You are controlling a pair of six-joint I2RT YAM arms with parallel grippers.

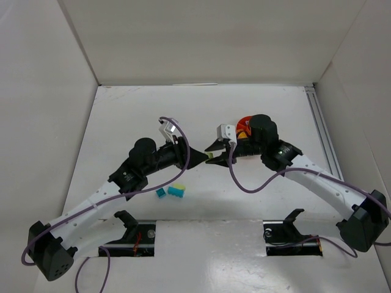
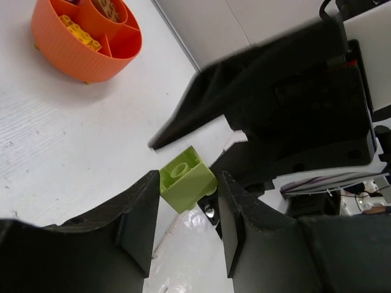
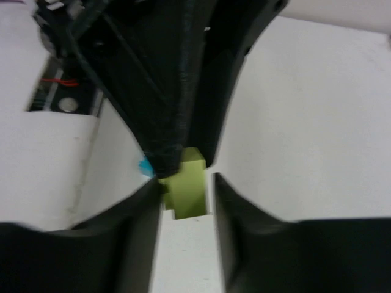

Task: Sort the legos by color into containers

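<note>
A lime lego hangs above the table's middle, pinched between the tips of my left gripper, which is shut on it. The same lego sits between the jaws of my right gripper; its left finger touches the brick and a thin gap shows at the other. From above, the left gripper and right gripper meet tip to tip at the lime lego. The orange divided bowl holds yellow and tan legos; the right wrist half hides the bowl.
Two teal legos lie on the table in front of the left arm, one with a pale yellow piece beside it. White walls enclose the table, and a metal rail runs along its right side.
</note>
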